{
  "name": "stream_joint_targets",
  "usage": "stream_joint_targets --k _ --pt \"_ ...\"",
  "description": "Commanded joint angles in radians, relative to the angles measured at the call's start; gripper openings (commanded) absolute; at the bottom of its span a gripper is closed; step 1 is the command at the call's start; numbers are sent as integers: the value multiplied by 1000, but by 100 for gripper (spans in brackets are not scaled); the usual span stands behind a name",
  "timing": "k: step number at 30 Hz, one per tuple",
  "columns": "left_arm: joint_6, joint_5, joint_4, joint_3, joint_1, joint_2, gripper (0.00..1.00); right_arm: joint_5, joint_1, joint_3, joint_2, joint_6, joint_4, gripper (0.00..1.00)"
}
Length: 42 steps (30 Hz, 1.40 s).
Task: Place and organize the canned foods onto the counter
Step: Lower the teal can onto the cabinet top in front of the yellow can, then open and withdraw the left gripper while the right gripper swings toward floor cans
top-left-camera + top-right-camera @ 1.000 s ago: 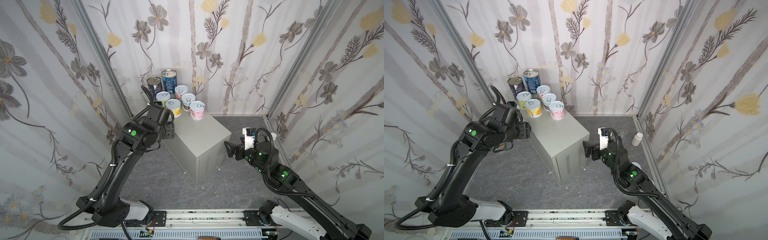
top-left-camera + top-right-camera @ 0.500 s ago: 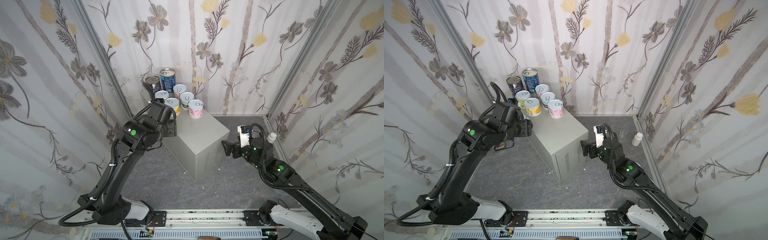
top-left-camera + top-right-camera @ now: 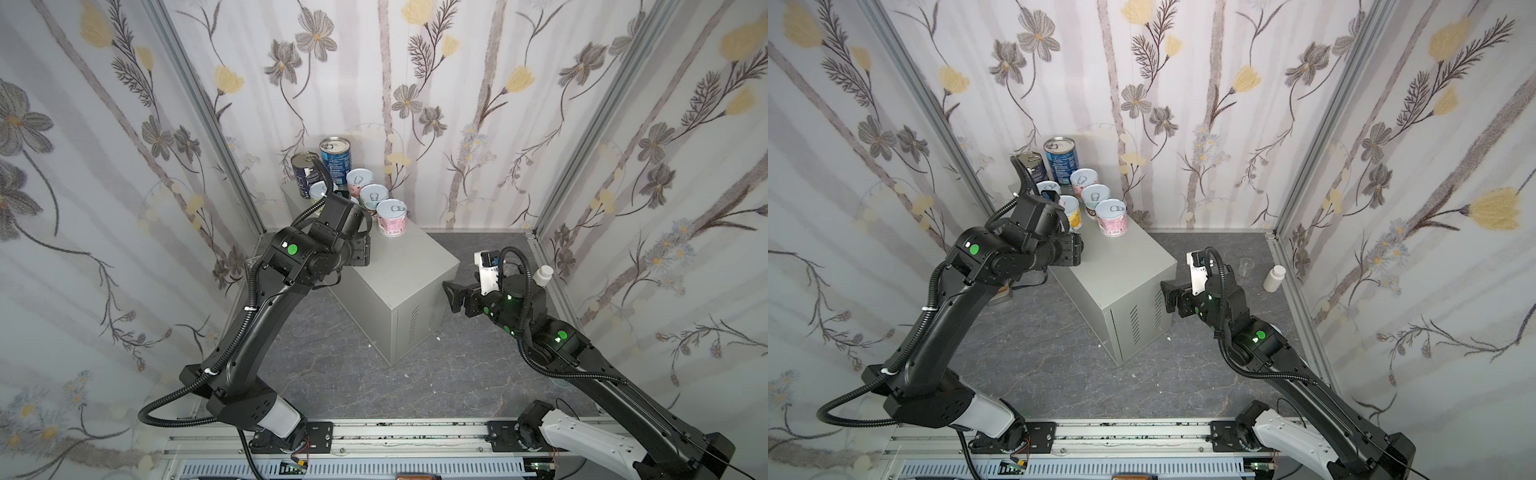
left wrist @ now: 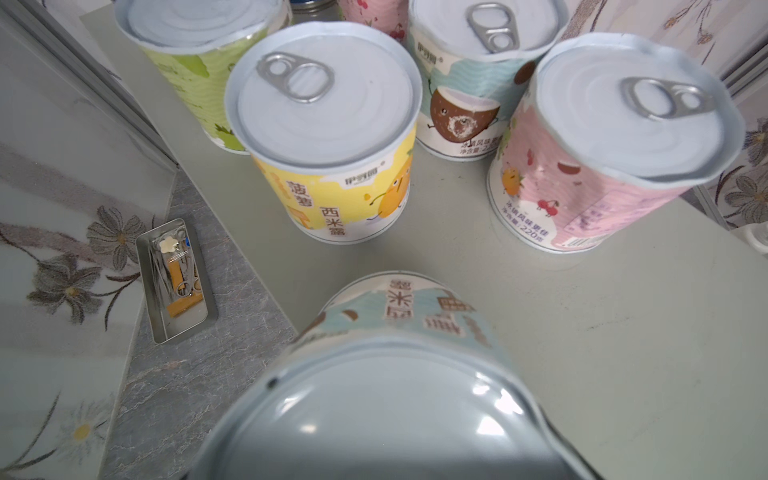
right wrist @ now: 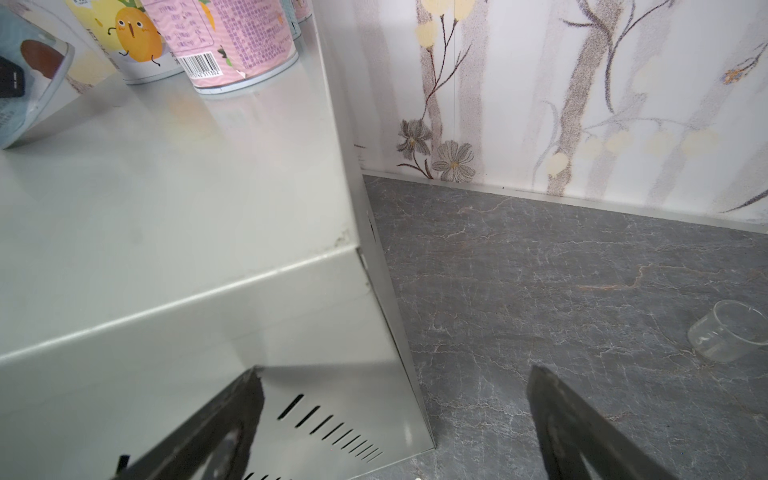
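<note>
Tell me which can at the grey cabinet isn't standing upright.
The held pale blue can, tilted over the cabinet top apart from the group; the rest, like the yellow can, stand upright.

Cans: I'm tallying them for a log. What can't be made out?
Pale blue can: near end cropped by left wrist view's bottom edge; hidden under the left arm in both top views.
Green can: cut by that view's top edge.
Yellow can: partly behind the arm in a top view.

grey counter (image 3: 407, 266) — cans (image 3: 392, 216) clustered at far end, floor (image 3: 332, 374) — bottle (image 3: 1273, 277), glass cup (image 3: 1246, 266), tin (image 4: 176, 278)
</note>
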Motion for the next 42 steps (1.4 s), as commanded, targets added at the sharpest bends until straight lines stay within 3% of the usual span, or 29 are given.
stream_joint_targets --k 1,8,12,23,30,34,42 --pt "7 -5 47 26 0 24 52 11 0 -9 -17 -1 51 100" --pt "6 5 48 59 -1 85 53 14 2 -47 -70 1 60 100" --pt "8 0 47 59 -1 96 58 17 1 -58 -92 1 62 100" --pt "13 -43 44 70 2 132 81 24 0 -68 -115 -2 68 100" --pt "14 -54 44 87 1 154 89 35 2 -59 -137 -3 58 100" --pt "9 -51 45 110 -1 152 99 37 2 -49 -149 -4 45 100" --pt "-29 -60 51 158 1 100 100 66 29 21 -129 -37 -16 100"
